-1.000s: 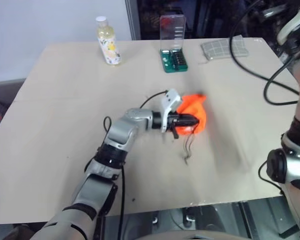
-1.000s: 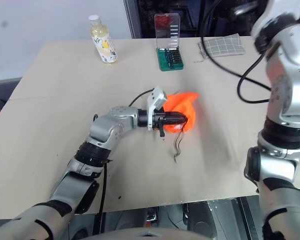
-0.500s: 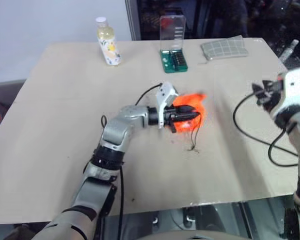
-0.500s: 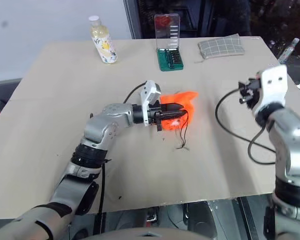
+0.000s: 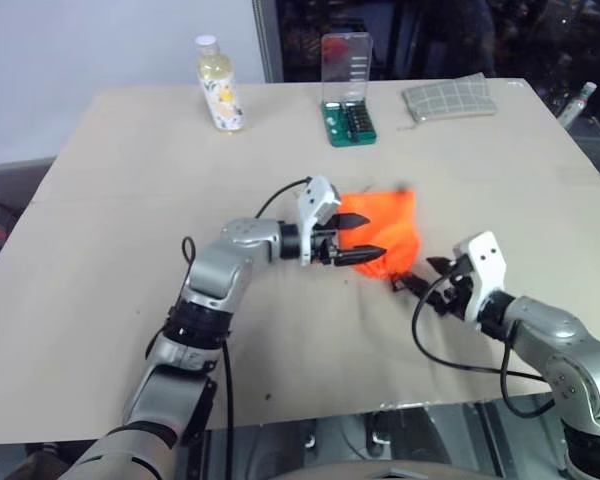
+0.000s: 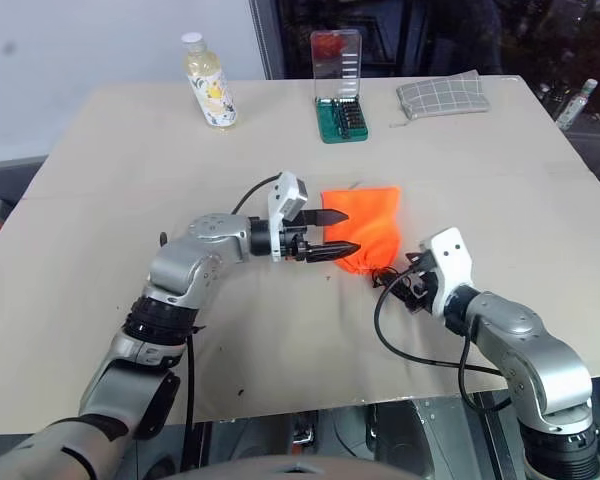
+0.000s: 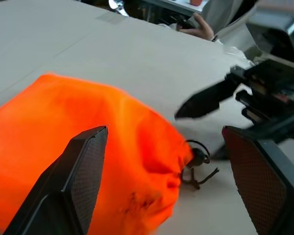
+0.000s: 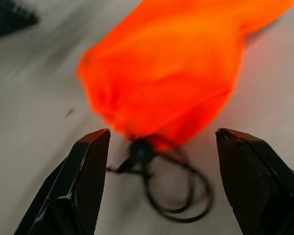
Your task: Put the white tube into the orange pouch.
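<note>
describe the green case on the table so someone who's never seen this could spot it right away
Look along the far edge of the tan table. Near its middle, between the yellowish bottle and the grey checked cloth, stands the green case. Its clear lid stands open upright, which nothing beside it has.

Orange pouch (image 6: pixel 365 228) showing soft matt cloth, thin dark cord (image 8: pixel 179 188); table (image 5: pixel 130 200) showing smooth matt pale wood.

Bare table (image 5: pixel 130 200) around orange pouch (image 5: pixel 390 228) (clutter far back)
</note>
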